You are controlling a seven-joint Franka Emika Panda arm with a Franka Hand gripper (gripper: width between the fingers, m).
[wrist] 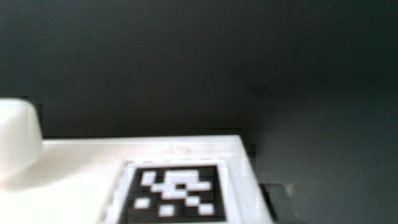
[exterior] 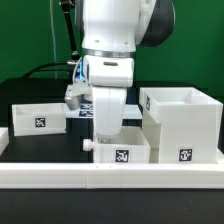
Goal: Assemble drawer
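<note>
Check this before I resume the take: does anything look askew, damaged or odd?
Nothing stands out. The large open box, the small box beside the gripper and the left white part all sit upright and look whole; nothing is spilled.

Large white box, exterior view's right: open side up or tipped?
Open side up: the large white box shows its rim and hollow interior on top.

White cabinet box (exterior: 185,122), drawer (exterior: 124,152) beside, apparently touching
</note>
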